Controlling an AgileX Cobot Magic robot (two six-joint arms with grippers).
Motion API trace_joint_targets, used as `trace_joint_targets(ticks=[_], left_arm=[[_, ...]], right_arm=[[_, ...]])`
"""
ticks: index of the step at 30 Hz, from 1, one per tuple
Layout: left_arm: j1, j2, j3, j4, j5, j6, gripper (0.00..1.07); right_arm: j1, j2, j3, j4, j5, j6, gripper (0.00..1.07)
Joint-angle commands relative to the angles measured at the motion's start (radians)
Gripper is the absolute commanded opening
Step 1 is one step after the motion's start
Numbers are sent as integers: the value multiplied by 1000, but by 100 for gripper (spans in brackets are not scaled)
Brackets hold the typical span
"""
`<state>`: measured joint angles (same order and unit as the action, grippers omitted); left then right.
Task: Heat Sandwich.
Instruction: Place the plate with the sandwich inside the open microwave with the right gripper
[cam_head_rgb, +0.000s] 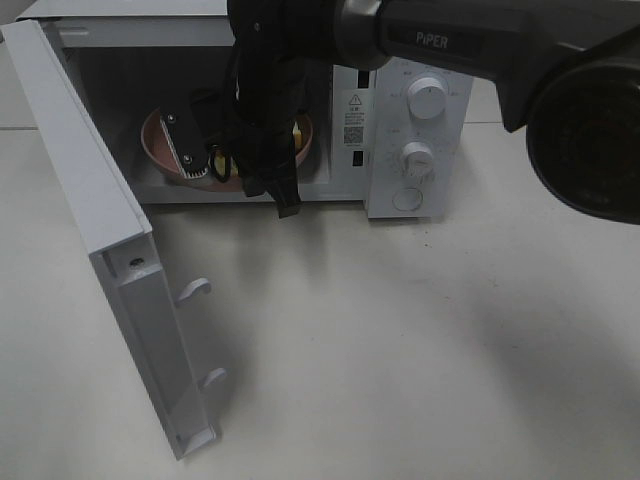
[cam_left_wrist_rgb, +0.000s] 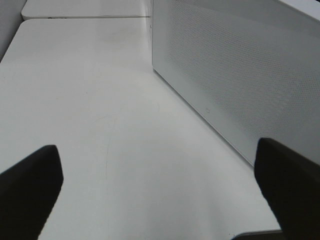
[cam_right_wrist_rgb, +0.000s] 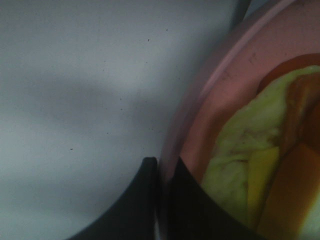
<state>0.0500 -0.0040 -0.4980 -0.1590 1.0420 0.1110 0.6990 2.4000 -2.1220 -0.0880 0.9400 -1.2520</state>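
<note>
Sandwich (cam_right_wrist_rgb: 235, 167) lies just beside right end effector (cam_right_wrist_rgb: 164, 167), which pinches pink plate (cam_right_wrist_rgb: 215, 107) rim.

Soft, even overhead light on a pale table (cam_head_rgb: 400, 350), faint shadows. Microwave (cam_head_rgb: 385, 185) cavity dim. Near arm (cam_head_rgb: 590, 130) out of focus. Right wrist view dark; plate (cam_right_wrist_rgb: 210, 115) and sandwich (cam_right_wrist_rgb: 230, 170) blurred.

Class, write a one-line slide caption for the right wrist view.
Right hand grips the pink plate by its rim, sandwich aboard, inside the microwave.
</note>
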Motion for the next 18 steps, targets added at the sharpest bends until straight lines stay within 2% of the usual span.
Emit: trace_joint_targets(ticks=[1, 4, 18], left_arm=[[-2, -27, 3, -6, -14, -5, 101], [-2, -27, 3, -6, -14, -5, 101], [-2, -27, 3, -6, -14, -5, 101]], right_arm=[[-1, 1, -29, -7, -37, 16, 2], [-1, 12, -58, -7, -46, 48, 2], [-3, 16, -58, -7, -70, 67, 6]])
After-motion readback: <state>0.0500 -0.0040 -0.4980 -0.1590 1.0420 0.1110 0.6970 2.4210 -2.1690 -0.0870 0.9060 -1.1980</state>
